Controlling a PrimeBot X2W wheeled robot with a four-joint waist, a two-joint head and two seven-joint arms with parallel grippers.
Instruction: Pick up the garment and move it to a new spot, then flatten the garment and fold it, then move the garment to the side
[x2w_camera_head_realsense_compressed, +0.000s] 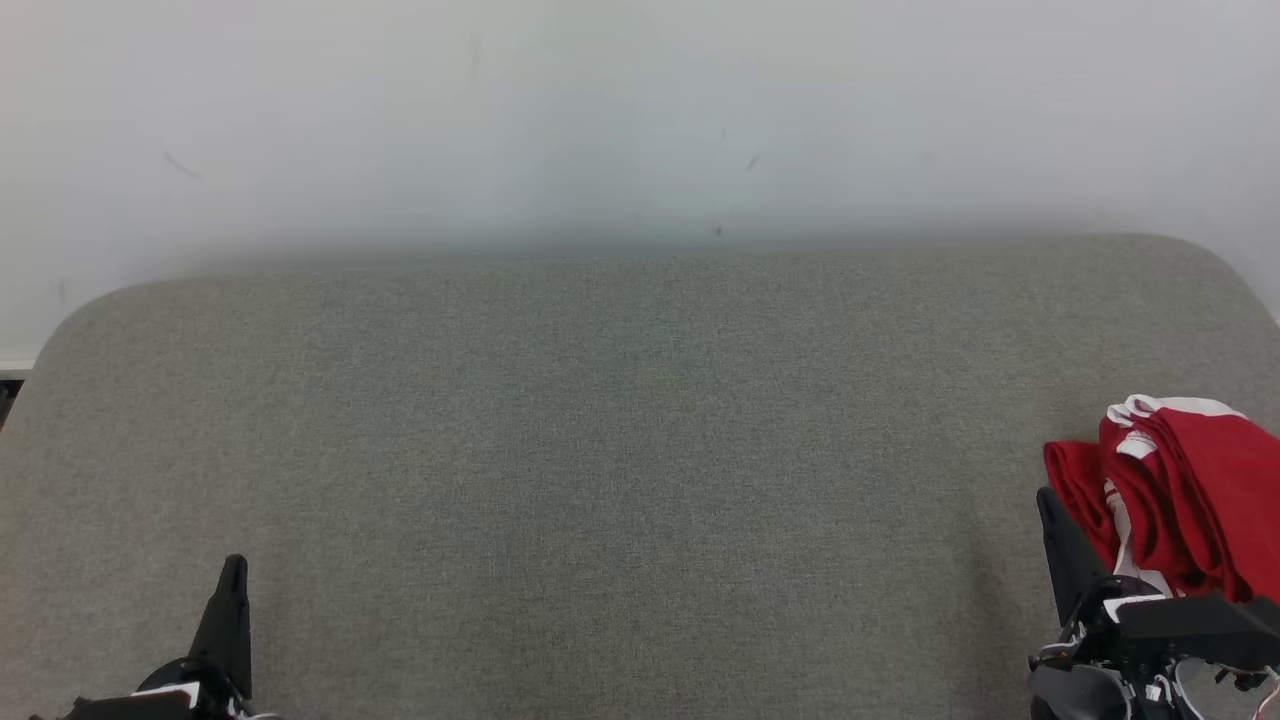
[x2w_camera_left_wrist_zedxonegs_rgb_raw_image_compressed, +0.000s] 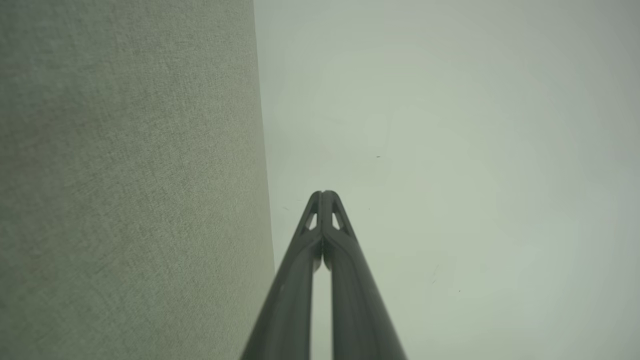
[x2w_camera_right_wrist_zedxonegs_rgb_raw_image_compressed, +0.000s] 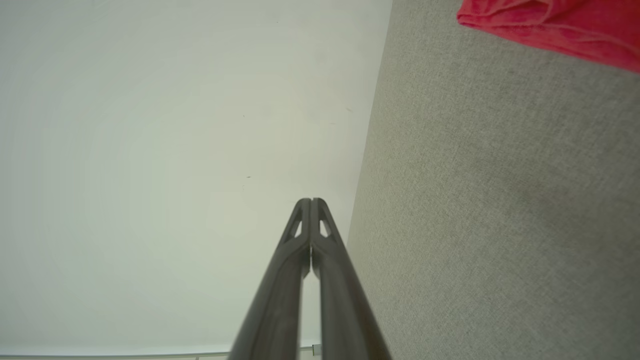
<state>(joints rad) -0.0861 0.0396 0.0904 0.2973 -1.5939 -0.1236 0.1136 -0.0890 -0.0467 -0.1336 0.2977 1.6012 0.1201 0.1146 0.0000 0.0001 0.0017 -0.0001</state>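
Observation:
The garment (x2w_camera_head_realsense_compressed: 1185, 490) is red with white trim and lies folded in a stack at the right edge of the grey fabric surface (x2w_camera_head_realsense_compressed: 620, 450). Its red edge (x2w_camera_right_wrist_zedxonegs_rgb_raw_image_compressed: 555, 25) also crosses the top right of the right wrist view. My right gripper (x2w_camera_head_realsense_compressed: 1045, 500) stands shut just left of the stack, with nothing between its fingertips (x2w_camera_right_wrist_zedxonegs_rgb_raw_image_compressed: 311, 201), which meet tip to tip. At the lower left, my left gripper (x2w_camera_head_realsense_compressed: 235, 565) is shut too and holds nothing, its tips (x2w_camera_left_wrist_zedxonegs_rgb_raw_image_compressed: 324, 193) pressed together, far from the garment.
A pale wall (x2w_camera_head_realsense_compressed: 640, 120) rises behind the fabric surface, whose far corners are rounded. A strip of darker floor (x2w_camera_head_realsense_compressed: 8, 395) shows past the left edge.

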